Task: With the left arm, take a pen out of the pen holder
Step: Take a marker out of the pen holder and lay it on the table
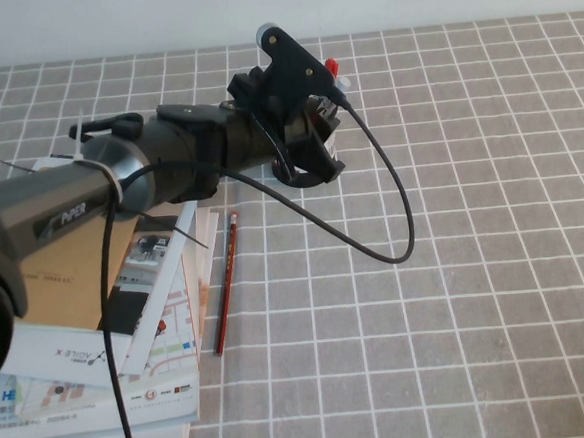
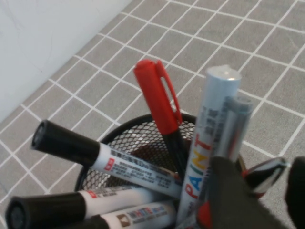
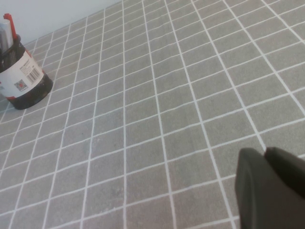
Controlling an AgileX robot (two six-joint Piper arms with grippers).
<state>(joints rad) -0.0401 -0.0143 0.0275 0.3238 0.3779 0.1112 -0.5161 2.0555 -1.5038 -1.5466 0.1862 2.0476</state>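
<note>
Left gripper (image 1: 311, 137) is at the far middle of the tabletop (image 1: 479, 316), directly above the pen holder (image 2: 138, 138). In the high view it hides most of the holder. One red cap (image 1: 332, 68) shows just past it.

Left wrist view: the holder is one black mesh cup.
- 1 red-capped pen (image 2: 157, 95), upright, tallest.
- 2 silver paint markers side by side, touching: one lettered (image 2: 209, 143), one plain grey (image 2: 236, 124).
- 3 white markers with black caps, all leaning out over the rim: upper (image 2: 71, 145), middle (image 2: 47, 210), lowest (image 2: 138, 217).
- 1 dark glossy pen end (image 2: 264, 171).
- Total: 7 counted; more may be hidden.

The left gripper's fingers (image 2: 233, 195) stand apart at a middling gap. One is against the paint markers, and the glossy pen end lies in the gap between the two.

Right gripper (image 3: 271, 191): only a dark shape in its own wrist view, over bare tabletop and well apart from the holder. Whether it is open or closed I cannot tell.

Near left of the tabletop:
- 1 red pencil (image 1: 226, 282), lying flat.
- A fanned stack of booklets (image 1: 149, 329) just beside the pencil, on its left; count unclear.
- 1 black cable (image 1: 397, 222), looping from the left gripper through the air back across its own arm.
</note>
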